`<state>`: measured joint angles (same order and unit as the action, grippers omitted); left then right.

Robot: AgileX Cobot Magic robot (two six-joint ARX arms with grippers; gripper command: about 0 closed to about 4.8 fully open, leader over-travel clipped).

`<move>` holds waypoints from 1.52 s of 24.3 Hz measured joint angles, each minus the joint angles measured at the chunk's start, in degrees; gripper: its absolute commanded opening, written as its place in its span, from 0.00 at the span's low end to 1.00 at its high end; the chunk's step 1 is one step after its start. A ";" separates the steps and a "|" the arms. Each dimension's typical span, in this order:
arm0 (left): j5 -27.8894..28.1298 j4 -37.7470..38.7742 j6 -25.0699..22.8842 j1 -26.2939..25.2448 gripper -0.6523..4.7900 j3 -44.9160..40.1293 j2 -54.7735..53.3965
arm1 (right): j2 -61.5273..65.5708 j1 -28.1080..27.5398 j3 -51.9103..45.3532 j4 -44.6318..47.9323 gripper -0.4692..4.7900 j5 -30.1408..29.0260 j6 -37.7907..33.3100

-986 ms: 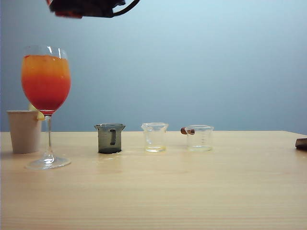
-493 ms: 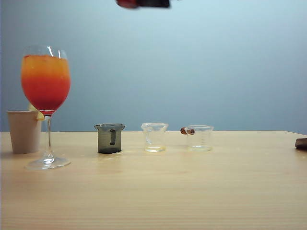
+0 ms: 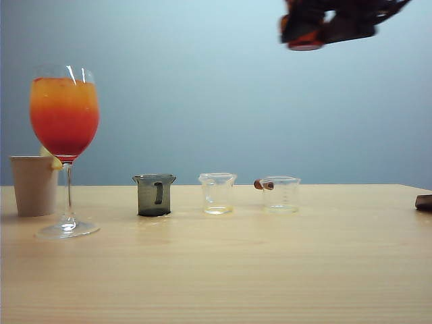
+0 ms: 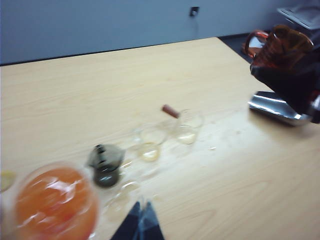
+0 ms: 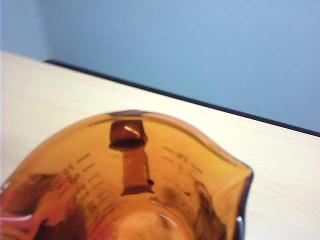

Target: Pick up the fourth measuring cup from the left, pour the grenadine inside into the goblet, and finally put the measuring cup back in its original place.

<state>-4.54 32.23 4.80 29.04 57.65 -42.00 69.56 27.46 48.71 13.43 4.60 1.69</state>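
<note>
My right gripper [image 3: 322,27] hangs high over the right part of the table, shut on the fourth measuring cup [image 3: 304,42]. That amber cup [image 5: 170,165] fills the right wrist view, with only reddish traces inside and my fingers dark behind its wall. In the left wrist view the cup [image 4: 280,46] hangs at the far right. The goblet [image 3: 65,115] stands at the left, full of orange drink, with the grenadine [image 3: 64,138] as a deep red layer low in its bowl. My left gripper [image 4: 142,222] is shut and empty, above the table near the goblet [image 4: 52,205].
A beige paper cup [image 3: 34,184] stands behind the goblet. A smoky grey cup [image 3: 154,194] and two clear cups [image 3: 217,193] [image 3: 281,194] form a row mid-table. A shiny metal vessel [image 4: 275,107] lies at the table's right side; a dark object [image 3: 424,201] shows at the right edge.
My right gripper has carried the amber cup from above the goblet's side across the top of the exterior view to the upper right, and slightly lower. Everything on the table stayed put.
</note>
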 measured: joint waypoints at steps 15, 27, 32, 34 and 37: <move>1.77 -9.86 -0.11 14.12 0.11 3.06 -17.55 | 9.60 -11.02 -19.71 23.82 0.18 3.08 -1.25; 3.08 -10.56 -3.02 14.29 0.11 3.04 -19.87 | 37.55 -12.48 -13.66 49.94 0.18 3.23 -1.44; 4.37 -10.56 -4.96 14.29 0.11 3.04 -19.87 | 43.45 -12.50 -8.50 51.23 0.18 3.28 -2.78; 4.76 -10.54 -5.64 14.27 0.11 3.04 -19.87 | 44.89 -12.52 -8.00 52.00 0.18 3.28 -3.13; 5.66 -10.29 -6.38 14.29 0.11 3.04 -19.87 | 47.52 -12.79 -7.91 53.66 0.18 3.28 -3.19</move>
<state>1.13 21.93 -1.58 43.33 60.69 -61.87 117.08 14.68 40.80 67.09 7.88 -1.50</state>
